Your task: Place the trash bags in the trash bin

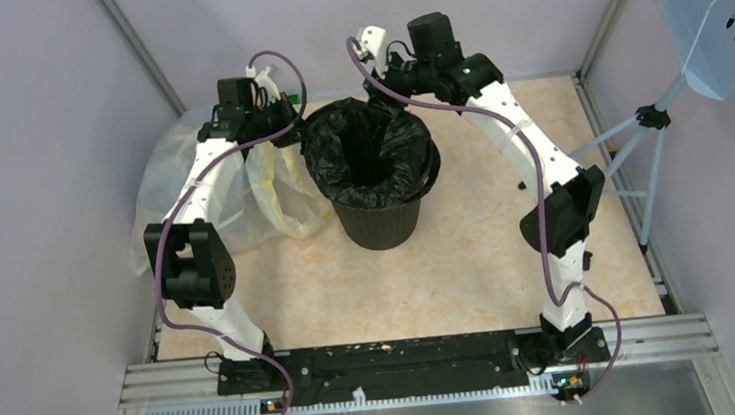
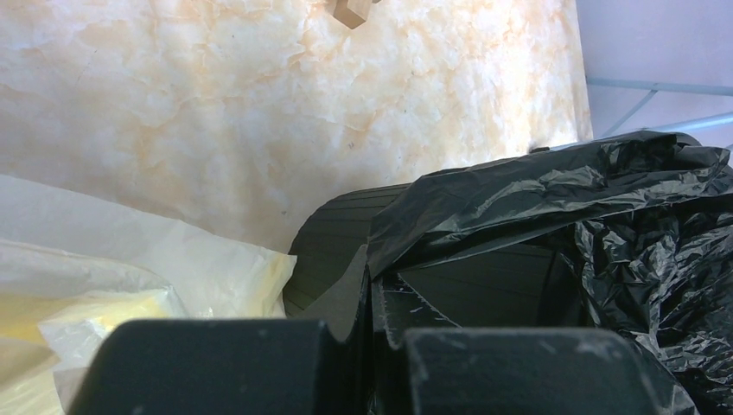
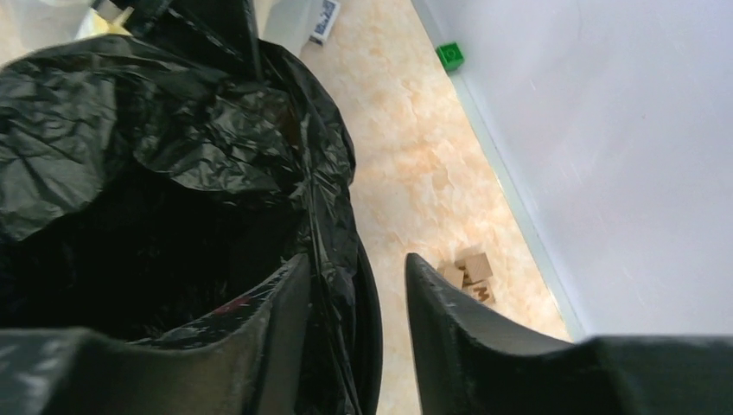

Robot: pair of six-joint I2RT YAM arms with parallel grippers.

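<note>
The round black ribbed trash bin (image 1: pixel 381 218) stands mid-table. The glossy black trash bag (image 1: pixel 368 147) lies inside it, its edge folded over the rim. My left gripper (image 1: pixel 288 129) is at the bin's left rim. In the left wrist view it (image 2: pixel 372 275) is shut on the bag's edge (image 2: pixel 519 194), pulled taut over the ribbed bin wall (image 2: pixel 341 233). My right gripper (image 1: pixel 383 91) is at the far rim. In the right wrist view it (image 3: pixel 354 281) is open and straddles the bag-covered rim (image 3: pixel 333 173), one finger inside and one outside.
A big translucent pale-yellow bag (image 1: pixel 242 193) lies left of the bin, against my left arm. Small wooden blocks (image 3: pixel 467 272) and a green block (image 3: pixel 449 55) lie by the back wall. A grey-blue perforated stand (image 1: pixel 717 6) is beyond the table's right edge.
</note>
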